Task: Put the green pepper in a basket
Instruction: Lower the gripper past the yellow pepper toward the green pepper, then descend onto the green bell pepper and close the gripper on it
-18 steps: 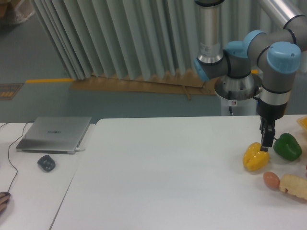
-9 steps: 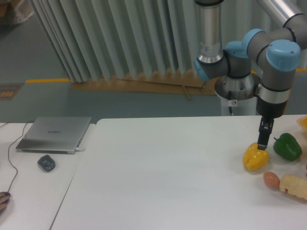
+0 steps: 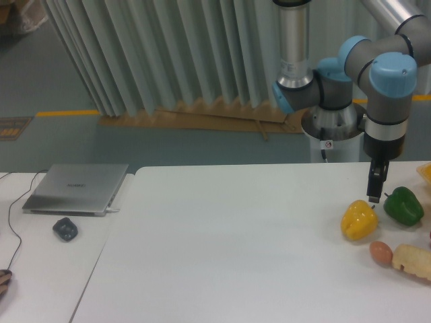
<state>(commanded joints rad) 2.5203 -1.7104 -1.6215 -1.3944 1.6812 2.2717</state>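
Claw (image 3: 373, 195) well above the table

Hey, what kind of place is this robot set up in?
Probably a lab or workshop: a robot arm works over a white table holding toy-like food, a closed laptop sits nearby, and the bare floor behind has yellow marking tape.

We cannot tell how the gripper (image 3: 374, 190) stands: it shows edge-on as one dark bar, so its fingers merge. At the right edge, a pale crusty piece (image 3: 412, 260) (bread, perhaps) is cut off, and so is a yellow-orange corner (image 3: 425, 172) above it. No basket is in view.
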